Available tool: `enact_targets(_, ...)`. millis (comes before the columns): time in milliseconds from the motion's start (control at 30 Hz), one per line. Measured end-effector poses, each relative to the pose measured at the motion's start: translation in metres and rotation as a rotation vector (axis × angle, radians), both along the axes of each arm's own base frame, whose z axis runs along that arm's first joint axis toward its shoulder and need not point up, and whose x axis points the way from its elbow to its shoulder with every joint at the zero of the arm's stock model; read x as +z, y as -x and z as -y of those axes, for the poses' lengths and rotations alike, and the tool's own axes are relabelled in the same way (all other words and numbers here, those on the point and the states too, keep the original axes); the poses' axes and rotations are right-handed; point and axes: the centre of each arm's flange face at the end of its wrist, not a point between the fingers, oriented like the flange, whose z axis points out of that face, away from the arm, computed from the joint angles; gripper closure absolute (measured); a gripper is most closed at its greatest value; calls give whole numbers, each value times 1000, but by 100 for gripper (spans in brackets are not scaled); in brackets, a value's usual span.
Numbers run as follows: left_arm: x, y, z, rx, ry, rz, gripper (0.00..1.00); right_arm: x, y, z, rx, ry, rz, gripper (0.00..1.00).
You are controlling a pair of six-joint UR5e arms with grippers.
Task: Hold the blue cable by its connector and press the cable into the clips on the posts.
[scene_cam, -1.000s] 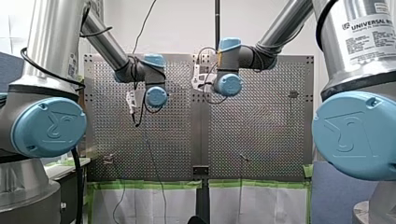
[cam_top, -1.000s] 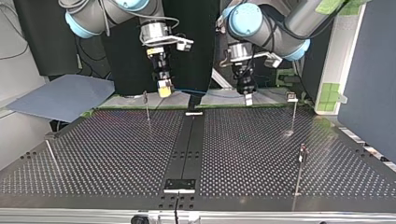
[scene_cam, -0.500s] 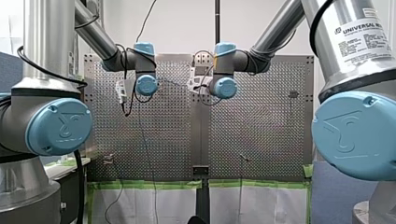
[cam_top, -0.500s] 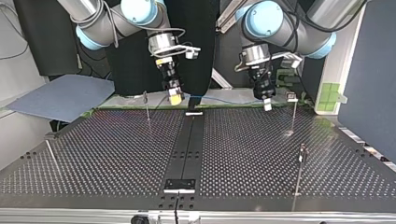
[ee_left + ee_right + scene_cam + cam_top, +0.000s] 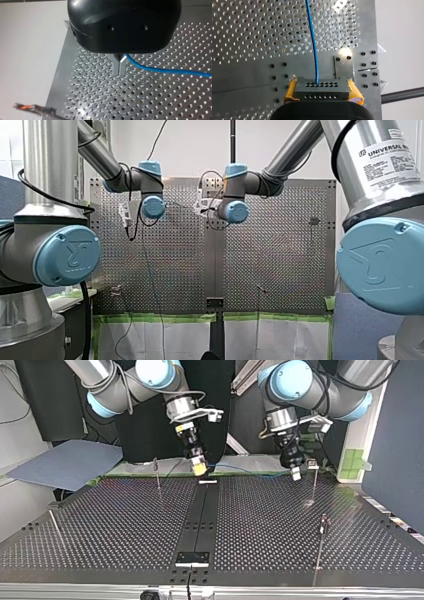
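The thin blue cable [image 5: 313,42] is held clear of the perforated metal table [image 5: 125,525], drawn in a nearly straight span between the two grippers along the table's far edge in the top view. Its dark grey perforated block connector [image 5: 322,88] is clamped between the yellow pads [image 5: 289,91] of my right gripper [image 5: 199,465], and the narrow metal fingers of my left gripper [image 5: 120,67] are pinched together on the cable itself further along. The cable is judged light, limp and easily kinked, so the rigid connector, with its flat faces, is the surest place to be gripped. The bare strand is likely to slip through smooth metal fingers, which suits guiding it under gentle tension. A thin metal post [image 5: 314,477] topped with a clip stands just beside my left gripper. "UNIVERSAL" can be read on the white label [image 5: 387,155] on my right arm's silver housing, but the finer print below is too small. An embossed logo is seen on the blue joint cap [image 5: 65,255].
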Motion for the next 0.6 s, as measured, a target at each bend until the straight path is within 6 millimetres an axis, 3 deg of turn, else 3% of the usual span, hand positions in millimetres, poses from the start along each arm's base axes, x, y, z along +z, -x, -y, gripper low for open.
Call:
enact_targets(367,17,-5,-23,29,31,34,100,13,-16,-7,31,17,22,100)
enact_targets(600,38,-7,-44,21,82,92,100,6,-30,-1,41,2,10,100)
